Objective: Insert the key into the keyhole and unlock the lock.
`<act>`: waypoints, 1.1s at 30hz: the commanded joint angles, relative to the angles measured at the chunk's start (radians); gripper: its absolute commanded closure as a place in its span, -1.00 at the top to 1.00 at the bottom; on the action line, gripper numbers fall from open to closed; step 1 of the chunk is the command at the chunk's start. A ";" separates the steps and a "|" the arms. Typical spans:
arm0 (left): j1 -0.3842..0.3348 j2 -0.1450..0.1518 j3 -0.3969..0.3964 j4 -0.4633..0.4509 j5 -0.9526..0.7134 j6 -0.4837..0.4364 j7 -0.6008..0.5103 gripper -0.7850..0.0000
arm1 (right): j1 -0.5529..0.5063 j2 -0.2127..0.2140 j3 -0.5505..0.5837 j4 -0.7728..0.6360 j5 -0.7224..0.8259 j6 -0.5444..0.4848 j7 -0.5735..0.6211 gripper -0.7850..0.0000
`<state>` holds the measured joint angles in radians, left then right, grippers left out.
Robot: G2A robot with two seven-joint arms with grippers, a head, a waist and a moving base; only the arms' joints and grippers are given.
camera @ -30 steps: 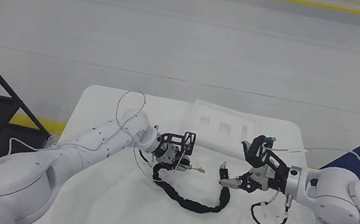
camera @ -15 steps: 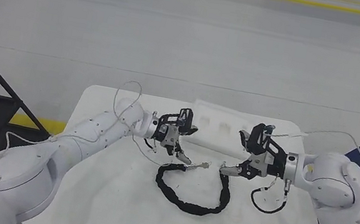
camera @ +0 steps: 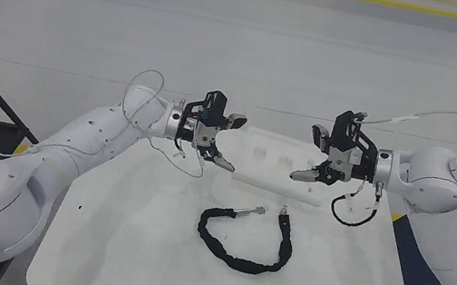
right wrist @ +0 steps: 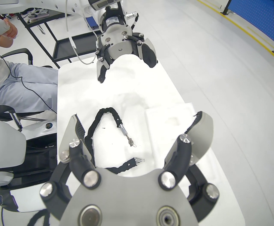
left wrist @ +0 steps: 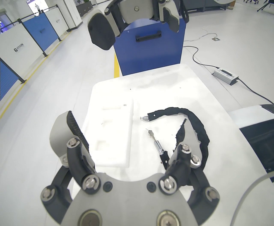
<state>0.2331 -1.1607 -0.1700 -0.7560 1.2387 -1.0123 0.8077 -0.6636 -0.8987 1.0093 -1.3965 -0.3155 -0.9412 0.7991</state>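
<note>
A pale workshop floor with a yellow line along its far side surrounds a white table (camera: 142, 266). On the far part of the table lies a white foam tray (camera: 273, 161) with shallow recesses.

Nearer the robot, about the middle of the table, the black cable lock (camera: 236, 255) lies in an open U. Its two ends lie apart from each other. One ends in a metal cylinder (right wrist: 122, 129) with the key (right wrist: 131, 143) at its tip, the other in a short metal pin (right wrist: 139, 159).

The left claw (camera: 230, 143) hangs above the tray's left end, its jaws spread wide with nothing between them. The right claw (camera: 309, 157) hangs above the tray's right end, facing the left one, likewise wide open and holding nothing. Both are well apart from the lock.
</note>
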 commanded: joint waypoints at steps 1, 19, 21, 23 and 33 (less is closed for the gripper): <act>-0.013 0.012 0.000 -0.010 -0.017 0.000 0.000 1.00 | 0.034 -0.005 -0.010 0.025 0.006 -0.010 -0.002 1.00; -0.060 0.056 0.000 -0.040 -0.070 0.000 0.000 1.00 | 0.173 -0.030 -0.059 0.134 0.017 -0.048 -0.041 1.00; -0.060 0.056 0.000 -0.040 -0.070 0.000 0.000 1.00 | 0.172 -0.030 -0.059 0.134 0.017 -0.047 -0.040 1.00; -0.060 0.056 0.000 -0.040 -0.070 0.000 0.000 1.00 | 0.172 -0.030 -0.059 0.134 0.016 -0.047 -0.040 1.00; -0.060 0.056 0.000 -0.040 -0.070 0.000 0.000 1.00 | 0.172 -0.030 -0.059 0.134 0.016 -0.047 -0.040 1.00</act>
<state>0.1728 -1.1045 -0.1700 -0.7960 1.1692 -1.0123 0.8077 -0.4912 -0.9287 0.9503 -1.2627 -0.2991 -0.9884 0.7588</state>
